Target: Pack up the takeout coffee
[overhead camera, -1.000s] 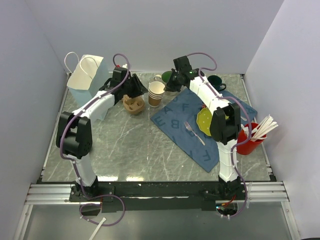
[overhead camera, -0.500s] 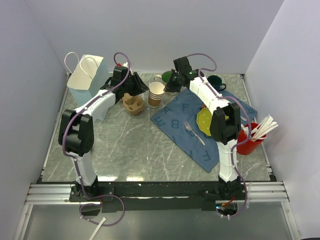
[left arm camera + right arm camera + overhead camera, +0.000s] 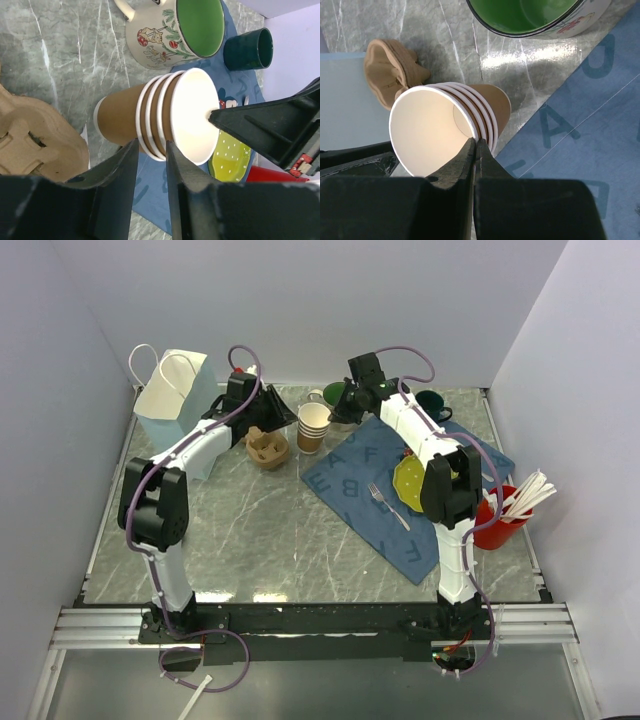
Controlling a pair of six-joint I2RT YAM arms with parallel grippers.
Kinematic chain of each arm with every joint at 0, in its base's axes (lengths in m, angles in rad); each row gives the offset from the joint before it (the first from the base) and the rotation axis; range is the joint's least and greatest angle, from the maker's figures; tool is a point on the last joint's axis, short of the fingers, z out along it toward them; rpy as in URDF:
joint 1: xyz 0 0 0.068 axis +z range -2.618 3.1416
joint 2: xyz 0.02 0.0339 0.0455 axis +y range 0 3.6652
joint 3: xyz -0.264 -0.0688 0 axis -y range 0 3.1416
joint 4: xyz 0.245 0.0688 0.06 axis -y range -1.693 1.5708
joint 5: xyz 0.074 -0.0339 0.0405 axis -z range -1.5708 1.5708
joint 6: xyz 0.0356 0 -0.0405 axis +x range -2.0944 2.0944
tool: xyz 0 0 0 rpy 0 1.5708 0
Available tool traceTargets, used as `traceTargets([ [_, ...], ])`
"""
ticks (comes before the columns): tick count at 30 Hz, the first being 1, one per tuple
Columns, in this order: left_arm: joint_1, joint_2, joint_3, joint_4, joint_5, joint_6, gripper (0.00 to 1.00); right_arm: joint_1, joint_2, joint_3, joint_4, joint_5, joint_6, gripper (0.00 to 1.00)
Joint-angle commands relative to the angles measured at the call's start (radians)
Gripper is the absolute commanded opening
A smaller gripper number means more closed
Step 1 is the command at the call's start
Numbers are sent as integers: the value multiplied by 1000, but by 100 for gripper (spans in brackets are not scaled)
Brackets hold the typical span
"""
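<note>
The takeout coffee with its lid is out of view. A stack of lidless brown paper cups (image 3: 312, 427) stands at the back of the table. In the left wrist view my left gripper (image 3: 149, 145) straddles the white rims of the stack's (image 3: 150, 120) lower cups. Its jaws are apart and close against those rims. My right gripper (image 3: 475, 142) is shut on the rim of the top cup (image 3: 427, 135), one finger inside and one outside. That right finger (image 3: 260, 125) also shows in the left wrist view, its tip on the top cup's rim.
A brown cardboard cup carrier (image 3: 267, 448) lies left of the stack, and a pale paper bag (image 3: 175, 400) stands at the back left. A Christmas mug (image 3: 170, 30) and a dark green mug (image 3: 248, 48) stand behind. A blue letter mat (image 3: 355, 490) carries a yellow plate (image 3: 410, 482) and fork.
My left gripper's jaws have narrowed a little around the stack. The right gripper and the cups have not visibly moved.
</note>
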Motion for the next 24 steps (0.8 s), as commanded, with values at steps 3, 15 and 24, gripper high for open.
traceTargets([
  [3,2,25,31,41,28,-16,36,-10,-16,15,39,-9,14,0],
  [15,2,47,58,57,48,-27,36,-10,-10,9,42,-17,17,0],
  [24,5,21,63,58,34,-25,36,-16,-1,24,39,-22,22,0],
])
